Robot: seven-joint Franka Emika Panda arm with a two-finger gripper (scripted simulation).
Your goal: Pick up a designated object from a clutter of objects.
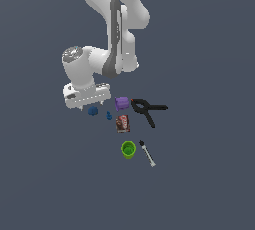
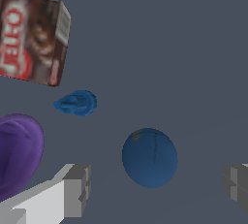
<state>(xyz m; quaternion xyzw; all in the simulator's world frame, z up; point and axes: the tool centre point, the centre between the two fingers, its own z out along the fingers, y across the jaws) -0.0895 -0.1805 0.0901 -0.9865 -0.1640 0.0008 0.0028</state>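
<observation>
The designated object is a dark blue matte ball lying on the grey floor at the exterior view's left end of the clutter. My gripper hangs just above it, open, and in the wrist view the ball lies between the two grey fingertips without touching either. Nothing is held. The rest of the clutter spreads to the exterior view's right: a tiny blue pear-shaped piece, a purple cylinder and a reddish-brown printed box.
A black clamp lies to the right of the purple cylinder in the exterior view. A green cup and a thin black-and-white stick sit nearer the camera. The white arm rises behind the clutter.
</observation>
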